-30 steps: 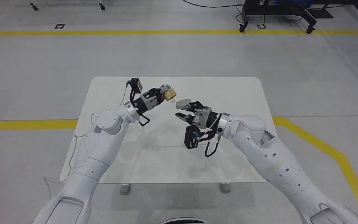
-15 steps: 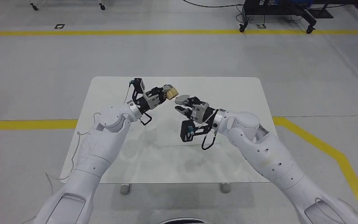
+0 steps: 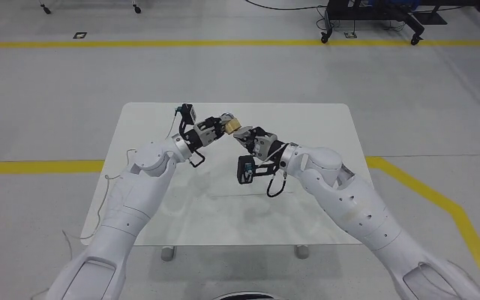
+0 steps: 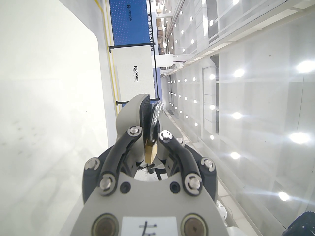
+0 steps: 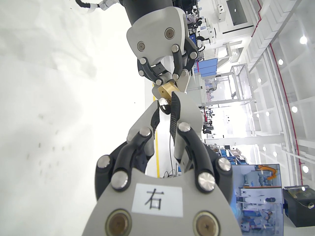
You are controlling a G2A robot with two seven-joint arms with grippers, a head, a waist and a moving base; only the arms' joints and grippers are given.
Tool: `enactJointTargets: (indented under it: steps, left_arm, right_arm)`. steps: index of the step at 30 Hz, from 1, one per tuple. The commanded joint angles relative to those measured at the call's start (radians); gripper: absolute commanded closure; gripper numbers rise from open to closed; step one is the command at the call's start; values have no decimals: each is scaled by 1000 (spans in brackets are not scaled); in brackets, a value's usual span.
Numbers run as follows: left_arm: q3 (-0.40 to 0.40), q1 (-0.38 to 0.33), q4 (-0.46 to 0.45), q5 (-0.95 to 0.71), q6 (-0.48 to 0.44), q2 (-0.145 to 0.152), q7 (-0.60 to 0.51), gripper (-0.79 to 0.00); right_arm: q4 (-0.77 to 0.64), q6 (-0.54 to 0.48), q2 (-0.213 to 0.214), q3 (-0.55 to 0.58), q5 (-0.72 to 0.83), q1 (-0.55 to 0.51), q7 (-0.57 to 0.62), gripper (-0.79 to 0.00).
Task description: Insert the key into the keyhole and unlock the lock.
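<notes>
A: Biggest shift?
B: Swing of right arm point(image 3: 322, 169) inward from 4 o'clock, up toward the 12 o'clock part of the surface point(image 3: 315, 120). Left arm point(image 3: 150, 161) barely nudged, same pose.
A: Hands?
B: Left hand point(image 3: 223, 126) clamped on the lock point(image 3: 232, 123), seemingly raised off the surface, toward its 12 o'clock side. Right hand point(image 3: 246, 136) still closing on the key point(image 5: 163, 103), sitting at 4 o'clock of the lock.
A: Gap?
B: Well apart a second ago, closed now. In right wrist view, key sticking out of the brass end face. Tip already inside the keyhole.
A: Meaning for the task?
B: Approach done, key already in the lock, right hand closing on its head. No sign of a turn yet; shackle hidden, so locked or not unknown. Next up, probably: firm grip on the key, then twist. Risk: slight misalignment, key slipping in the grip.
</notes>
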Motion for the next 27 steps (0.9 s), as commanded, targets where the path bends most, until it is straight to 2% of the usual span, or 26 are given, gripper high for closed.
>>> enactJointTargets:
  steps: [1, 14, 27]
  left_arm:
    - [3, -2, 1, 3, 0, -1, -4, 0]
    - [12, -12, 27, 20, -53, -9, -20, 0]
    - [-9, -3, 15, 61, -179, -8, -7, 0]
  right_arm:
    - [3, 6, -2, 5, 20, -4, -3, 0]
    - [76, 36, -16, 60, 267, -37, -74, 0]
    - [152, -6, -27, 99, 480, -48, -222, 0]
